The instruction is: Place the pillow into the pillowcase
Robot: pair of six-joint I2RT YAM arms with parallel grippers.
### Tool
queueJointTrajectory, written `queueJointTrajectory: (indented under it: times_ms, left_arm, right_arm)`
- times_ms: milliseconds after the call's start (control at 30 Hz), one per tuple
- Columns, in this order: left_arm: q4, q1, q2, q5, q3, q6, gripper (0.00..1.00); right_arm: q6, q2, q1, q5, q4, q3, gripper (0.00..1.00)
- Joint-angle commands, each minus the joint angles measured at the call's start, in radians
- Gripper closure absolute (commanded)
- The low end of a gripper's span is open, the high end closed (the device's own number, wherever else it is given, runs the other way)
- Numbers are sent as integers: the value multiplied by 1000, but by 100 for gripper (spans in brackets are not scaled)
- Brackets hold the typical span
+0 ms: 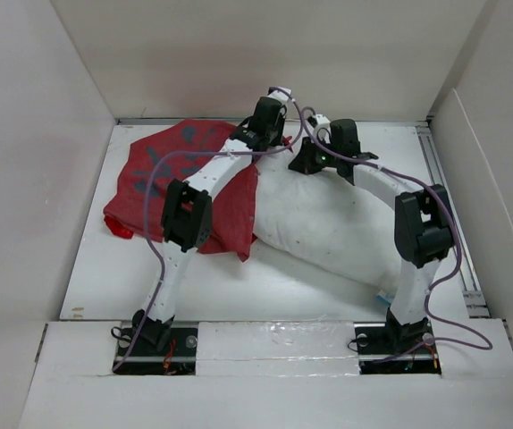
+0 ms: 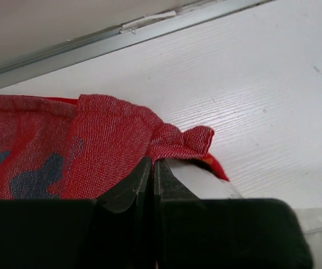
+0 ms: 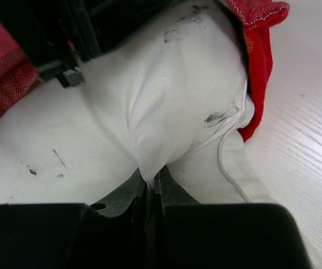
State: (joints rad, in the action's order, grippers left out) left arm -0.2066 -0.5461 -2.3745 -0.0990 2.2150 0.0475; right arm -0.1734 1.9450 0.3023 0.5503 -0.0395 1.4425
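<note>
The red pillowcase (image 1: 163,174) lies crumpled at the back left, its dull side with grey-blue marks up. The plump white pillow (image 1: 328,228) stretches from the back middle toward the front right. At their meeting point, my left gripper (image 1: 273,141) is shut on a puckered fold of the pillowcase (image 2: 110,140) edge, its tips (image 2: 152,162) closed together beside the pillow's white end (image 2: 197,176). My right gripper (image 1: 308,161) is shut on a pinch of pillow (image 3: 166,101) cloth, drawn tight between its tips (image 3: 152,182). Red pillowcase (image 3: 260,33) cloth wraps the pillow's far corner.
White walls enclose the table on the left, back and right. A metal rail (image 2: 93,47) runs along the back edge, close behind the pillowcase. The left arm's black wrist (image 3: 65,33) hangs close over the pillow's end. Bare white tabletop (image 1: 239,286) lies in front of the pillow.
</note>
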Motion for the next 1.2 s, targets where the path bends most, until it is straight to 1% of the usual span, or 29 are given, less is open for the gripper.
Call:
queueJointTrajectory:
  times_ms: [0,167,200,267,300,367,400,433,500,533,600,633,700,733,767,800,833,867,900,933,967,1000,1033,1100,1167]
  left_arm:
    - [22,-8,188,-44,69,70,100]
    - [-53,-78,239,-28,186,80,100]
    - [-69,-90,250,-28,204,80,100]
    - [-94,-113,280,-28,218,124,100]
    - [-124,-114,293,14,218,149,100]
    - [-149,-114,319,50,218,202,100]
    - [-175,-114,343,97,218,244,100]
    - [-186,-114,357,117,198,259,100]
    - [-195,-126,395,128,174,288,100]
    - [-217,-136,396,116,163,310,100]
    - [-228,-137,406,116,150,337,100]
    - [-238,-137,406,172,150,365,100]
    - [-228,-149,419,221,138,391,100]
    - [-228,-173,429,222,138,391,100]
    - [-228,-189,443,208,138,391,100]
    - [-228,-237,454,196,147,417,100]
    - [-237,-238,454,196,147,417,100]
    - [-247,-247,454,196,147,417,100]
    - [-260,-247,454,196,147,449,100]
    - [-269,-258,454,196,147,462,100]
    - [-269,-258,454,208,125,472,100]
    - [-269,-258,454,208,85,473,100]
    - [-258,-268,454,208,65,485,100]
    - [-214,-268,475,219,-3,505,100]
    - [-160,-268,506,249,-53,525,100]
  right_arm:
    - [-11,2,47,85,32,2,100]
    - [-99,-64,47,194,162,-20,100]
    - [-118,-78,47,232,226,-21,100]
    - [-194,-136,47,232,292,-48,100]
    - [-219,-159,25,205,355,-57,100]
    - [-289,-236,-3,204,452,-106,100]
    - [-383,-263,-20,204,519,-134,100]
    - [-432,-290,-49,189,659,-161,100]
    - [-523,-363,-61,180,755,-220,100]
    - [-534,-383,-74,189,815,-229,100]
    - [-534,-438,-56,160,840,-260,100]
    - [-502,-451,-17,72,840,-284,100]
    - [-451,-451,20,-16,807,-284,100]
    - [-440,-420,32,-44,806,-284,100]
    - [-440,-399,32,-44,835,-284,100]
    - [-440,-382,41,-14,845,-284,100]
    - [-440,-382,41,-13,845,-284,100]
    - [-431,-417,41,-68,834,-295,100]
    - [-402,-501,53,-135,781,-304,100]
    - [-294,-539,69,-207,708,-286,100]
    - [-234,-570,89,-346,581,-269,100]
    - [-192,-593,133,-421,541,-255,100]
    - [-164,-609,150,-478,524,-243,100]
    - [-133,-595,159,-526,524,-243,100]
    - [-133,-523,170,-547,524,-264,100]
